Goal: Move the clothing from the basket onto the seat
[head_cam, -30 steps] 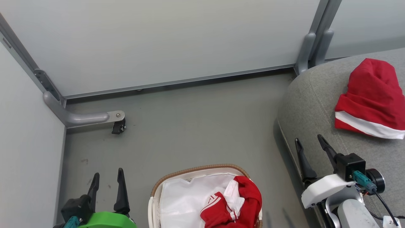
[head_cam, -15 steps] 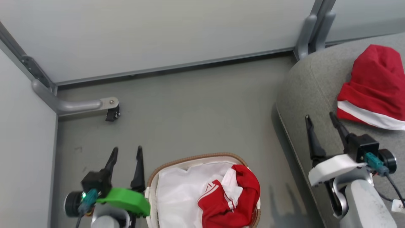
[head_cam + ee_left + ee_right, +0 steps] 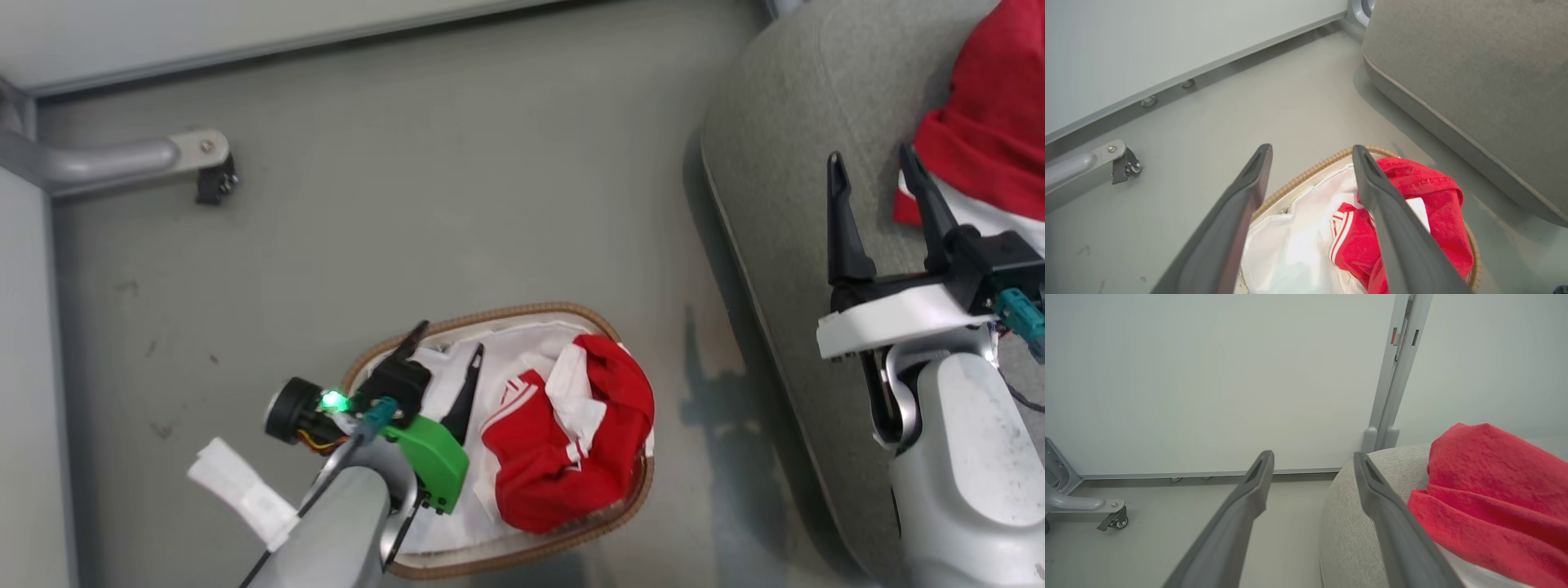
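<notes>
Red clothing (image 3: 571, 441) lies bunched in the right half of the basket (image 3: 522, 311); soft, light and limp, it should crumple into a pinch and is best taken at its raised top fold. The left tool (image 3: 451, 336) hovers over the basket's left side, spread and empty. The right tool (image 3: 869, 155), likewise spread and empty, hangs right of the basket, over the seat (image 3: 775, 163).

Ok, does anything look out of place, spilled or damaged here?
Nothing stands out. The basket stands upright with a red garment bunched inside; a second red garment lies on the seat. The left gripper over the basket and the right gripper over the seat are open, empty.
</notes>
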Robot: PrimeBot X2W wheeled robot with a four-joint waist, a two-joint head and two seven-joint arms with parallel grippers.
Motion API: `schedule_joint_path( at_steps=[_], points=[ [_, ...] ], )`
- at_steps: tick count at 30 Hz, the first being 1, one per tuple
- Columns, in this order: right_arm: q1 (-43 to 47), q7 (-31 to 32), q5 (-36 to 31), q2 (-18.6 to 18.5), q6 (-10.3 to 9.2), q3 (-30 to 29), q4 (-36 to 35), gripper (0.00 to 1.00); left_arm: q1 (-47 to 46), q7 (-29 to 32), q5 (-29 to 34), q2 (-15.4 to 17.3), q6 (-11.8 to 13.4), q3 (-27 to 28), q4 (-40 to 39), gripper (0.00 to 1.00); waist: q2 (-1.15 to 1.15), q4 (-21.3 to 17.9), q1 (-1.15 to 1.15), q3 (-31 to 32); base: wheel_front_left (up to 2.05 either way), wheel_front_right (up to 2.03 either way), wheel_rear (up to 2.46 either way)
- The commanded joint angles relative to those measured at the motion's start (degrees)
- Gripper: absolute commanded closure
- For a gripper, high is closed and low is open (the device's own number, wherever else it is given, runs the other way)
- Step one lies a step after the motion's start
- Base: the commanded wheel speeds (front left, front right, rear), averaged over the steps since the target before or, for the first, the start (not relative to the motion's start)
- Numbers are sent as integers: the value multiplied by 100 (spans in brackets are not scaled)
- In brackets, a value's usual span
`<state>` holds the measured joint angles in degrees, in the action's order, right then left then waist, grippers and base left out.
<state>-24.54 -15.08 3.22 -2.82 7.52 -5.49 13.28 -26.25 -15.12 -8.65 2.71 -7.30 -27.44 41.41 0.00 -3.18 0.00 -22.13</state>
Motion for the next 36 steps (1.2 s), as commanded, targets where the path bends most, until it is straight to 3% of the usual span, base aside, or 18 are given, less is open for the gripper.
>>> schedule_joint_path(
  at_steps=[1, 13, 19, 34, 35, 36],
  points=[
    [-147, -14, 30, -12, -6, 14, -44, 0, -218, -5, 12, 32, -24, -196, 120, 0, 0, -385, 0, -837, 0, 0, 0],
    [-799, -15, 226, -12, -6, 343, -255, 0, -995, 117, -689, 95, -23, -2577, 1400, 0, 0, -938, 0, -1897, 0, 0, 0],
    [-912, -14, 312, -12, -6, 538, -309, 0, -1278, 158, -1039, 163, -24, -3396, 1710, 0, 0, -1116, 0, -2230, 0, 0, 0],
    [-1041, -14, 469, -13, -6, 725, -396, 0, -1877, 54, -1797, 320, -24, -3537, 2439, 0, 0, -1320, 0, -2635, 0, 0, 0],
    [-1048, -15, 475, -13, -6, 744, -392, 0, -1895, 80, -1837, 304, -24, -3565, 2476, 18, 0, -1324, 0, -2642, 0, 0, 0],
    [-1053, -15, 479, -13, -6, 761, -386, 0, -1918, 90, -1870, 293, -24, -3592, 2492, 47, 0, -1329, 0, -2647, 0, 0, 0]
  ],
)
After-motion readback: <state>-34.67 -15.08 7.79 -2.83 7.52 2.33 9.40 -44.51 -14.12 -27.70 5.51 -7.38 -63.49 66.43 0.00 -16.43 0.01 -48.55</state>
